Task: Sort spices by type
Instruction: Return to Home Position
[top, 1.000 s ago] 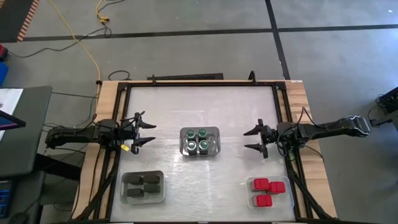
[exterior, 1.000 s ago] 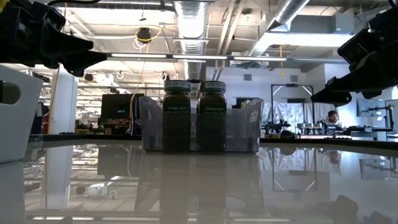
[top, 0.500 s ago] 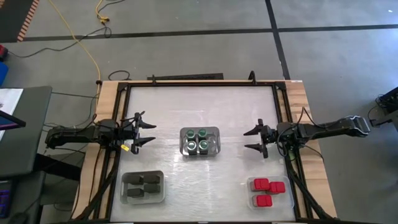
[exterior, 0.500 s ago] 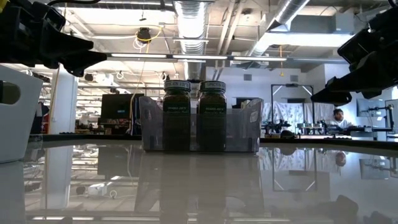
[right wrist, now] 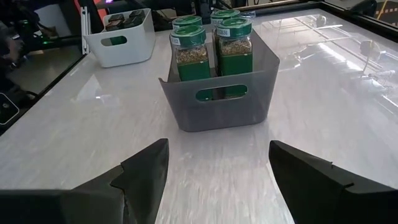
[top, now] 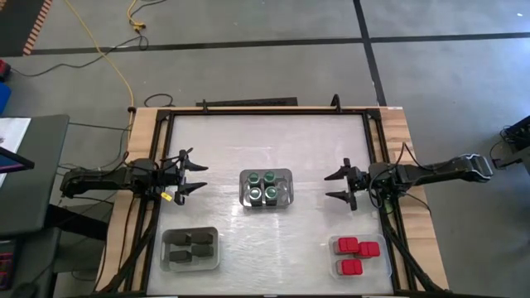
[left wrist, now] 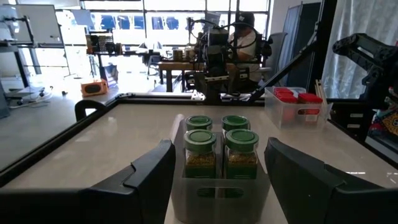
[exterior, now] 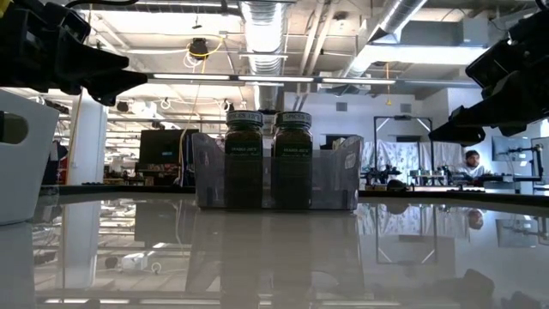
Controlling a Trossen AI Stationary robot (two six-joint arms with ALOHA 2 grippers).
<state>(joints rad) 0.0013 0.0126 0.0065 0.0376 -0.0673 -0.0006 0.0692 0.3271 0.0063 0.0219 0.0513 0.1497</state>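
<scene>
High view: left claw and right claw are held wide and empty at the left and right sides of the counter, well apart from the bins. Four green-lidded jars are seen in the centre bin. Dark cans sit in the lower-left bin, red-topped boxes in the lower-right bin.

Low view: only two jars are shown, the rest hidden behind them. Both claws are seen above the counter. A person is visible far behind.

Left wrist view: all four jars are framed between spread fingers, red boxes beyond.

Right wrist view: jars close ahead; the dark cans' bin is seen beyond.
</scene>
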